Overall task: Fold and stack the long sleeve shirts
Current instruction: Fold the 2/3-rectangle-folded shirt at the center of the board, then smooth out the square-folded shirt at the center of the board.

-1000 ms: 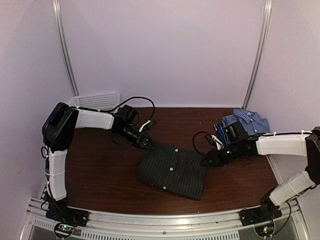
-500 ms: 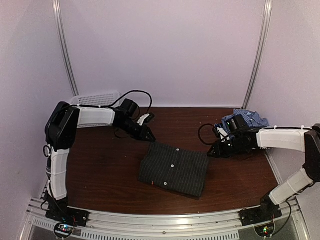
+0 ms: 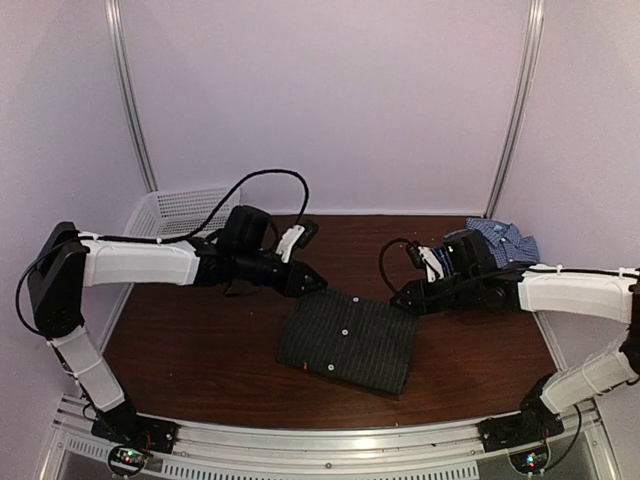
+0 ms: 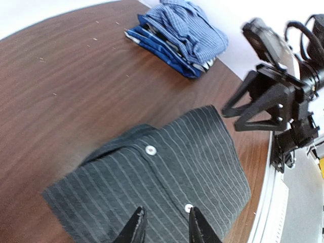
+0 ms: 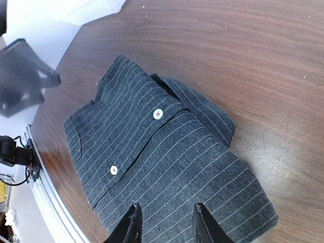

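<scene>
I find no writing, label, brand, number or sign that I can read in my views, neither on the black pinstriped shirt [image 3: 347, 342] nor on the blue checked shirts [image 4: 185, 30].

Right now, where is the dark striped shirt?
In the top view the folded dark striped shirt lies flat in the middle of the table, apart from the blue checked shirts piled in the far right corner.

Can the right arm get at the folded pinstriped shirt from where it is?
Probably yes. The right gripper hovers at the far right corner of the pinstriped shirt, jaws apart, nothing between them and the cloth. The left gripper is at the far left corner.
</scene>
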Robot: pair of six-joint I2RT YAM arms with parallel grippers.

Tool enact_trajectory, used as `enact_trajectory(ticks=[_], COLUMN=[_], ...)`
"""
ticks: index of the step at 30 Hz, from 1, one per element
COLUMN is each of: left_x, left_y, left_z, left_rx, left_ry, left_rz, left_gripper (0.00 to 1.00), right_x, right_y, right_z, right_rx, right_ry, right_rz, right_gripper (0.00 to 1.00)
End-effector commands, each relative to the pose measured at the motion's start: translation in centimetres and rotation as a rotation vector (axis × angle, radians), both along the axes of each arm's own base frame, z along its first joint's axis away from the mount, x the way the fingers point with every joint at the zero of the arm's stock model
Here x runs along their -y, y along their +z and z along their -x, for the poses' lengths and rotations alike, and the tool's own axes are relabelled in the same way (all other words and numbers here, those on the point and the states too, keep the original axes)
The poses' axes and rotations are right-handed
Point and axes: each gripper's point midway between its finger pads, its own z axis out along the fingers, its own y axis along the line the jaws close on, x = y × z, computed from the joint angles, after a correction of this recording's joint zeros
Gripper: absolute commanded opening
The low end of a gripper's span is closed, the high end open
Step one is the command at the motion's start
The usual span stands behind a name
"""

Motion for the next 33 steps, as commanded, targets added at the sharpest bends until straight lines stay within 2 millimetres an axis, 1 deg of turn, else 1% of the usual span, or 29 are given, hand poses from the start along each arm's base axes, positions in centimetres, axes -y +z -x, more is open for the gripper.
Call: enact_trajectory(ticks=[1, 3, 5, 9, 11, 15, 16, 18, 20, 23, 27, 28, 29, 30, 33], left_x=[2.3, 2.7, 2.4, 0.8, 0.0, -2.2, -2.6, -2.9, -3.1, -3.2, -3.2, -3.2, -3.2, -3.1, -3.2], left_y=[-2.1, -4.0, -6.2, -10.7, -12.6, -15.3, -15.5, -15.5, -15.1, -13.8, -11.0, -10.4, -9.8, -9.3, -8.5], left_z=[2.8, 4.0, 4.4, 4.9, 5.4, 6.4, 6.5, 6.7, 6.6, 6.1, 5.3, 5.2, 5.2, 5.2, 5.5], left_rx=[-0.021, -0.046, -0.071, -0.111, -0.124, -0.14, -0.141, -0.139, -0.126, -0.087, -0.021, -0.001, 0.013, 0.024, 0.044], left_ry=[-0.021, -0.019, 0.005, 0.057, 0.075, 0.13, 0.143, 0.158, 0.172, 0.194, 0.214, 0.216, 0.214, 0.209, 0.205], left_rz=[0.097, 0.11, 0.104, 0.039, 0.002, -0.067, -0.072, -0.065, -0.061, -0.049, -0.032, -0.031, -0.031, -0.029, -0.032], left_gripper=[0.3, 0.3, 0.29, 0.29, 0.28, 0.27, 0.27, 0.27, 0.27, 0.27, 0.27, 0.27, 0.27, 0.27, 0.28], right_x=[-2.2, -2.4, -2.3, -1.2, -0.3, 1.4, 1.7, 2.2, 2.3, 2.0, 1.5, 1.3, 1.2, 0.9, -0.2], right_y=[-2.4, -4.1, -5.5, -8.1, -9.4, -11.8, -12.1, -12.3, -11.3, -8.2, -4.2, -3.6, -3.1, -3.0, -2.8], right_z=[0.3, 0.3, 0.1, -0.2, -0.2, -0.2, -0.2, -0.2, -0.5, -1.5, -2.5, -2.7, -3.0, -3.2, -3.9], right_rx=[-0.054, -0.082, -0.103, -0.141, -0.16, -0.197, -0.203, -0.203, -0.184, -0.12, -0.038, -0.021, -0.008, -0.007, -0.009], right_ry=[0.056, 0.066, 0.062, 0.04, 0.02, -0.021, -0.028, -0.038, -0.039, -0.035, -0.014, -0.002, 0.012, 0.031, 0.096], right_rz=[-0.079, -0.072, -0.055, -0.037, -0.025, 0.009, 0.023, 0.045, 0.054, 0.038, 0.03, 0.035, 0.04, 0.048, 0.064], right_gripper=[0.36, 0.35, 0.35, 0.35, 0.35, 0.35, 0.35, 0.36, 0.39, 0.5, 0.65, 0.68, 0.71, 0.73, 0.82])
